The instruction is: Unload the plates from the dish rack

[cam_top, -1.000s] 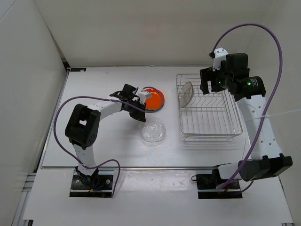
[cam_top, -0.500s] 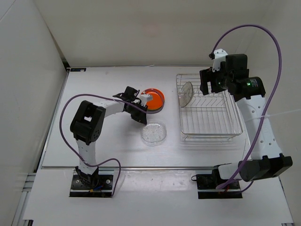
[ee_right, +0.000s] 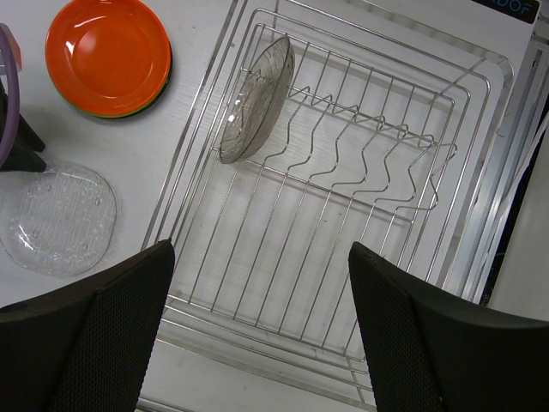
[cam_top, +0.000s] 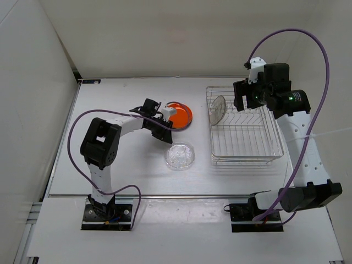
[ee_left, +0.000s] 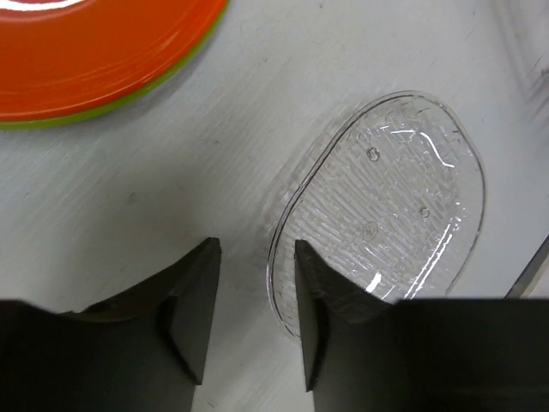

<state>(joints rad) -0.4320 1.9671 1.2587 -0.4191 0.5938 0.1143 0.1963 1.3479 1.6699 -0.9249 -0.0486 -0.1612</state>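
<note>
- Left gripper (ee_left: 255, 257) sits at the bottom of the left wrist view with its two black fingers only narrowly apart and nothing between them; it is empty.
- A second ago the clear round textured plastic plate (ee_left: 386, 206) looked bigger and tilted in the top view. It now lies flat on the white table (cam_top: 110, 176), right of centre in the wrist frame.
- That plate appears released, so I judge this unloading step done.
- An orange round plate (cam_top: 180, 114) rests on a yellow-green plate (ee_left: 171, 77) in the upper left of the wrist view, apart from the clear one.
- Right gripper (ee_right: 260, 249) has not moved: jaws spread wide, holding nothing, above the silver wire dish rack (cam_top: 211, 132).
- One clear ribbed plate (ee_right: 257, 99) stands on edge in the rack's upper left slot, so one plate remains to unload.
</note>
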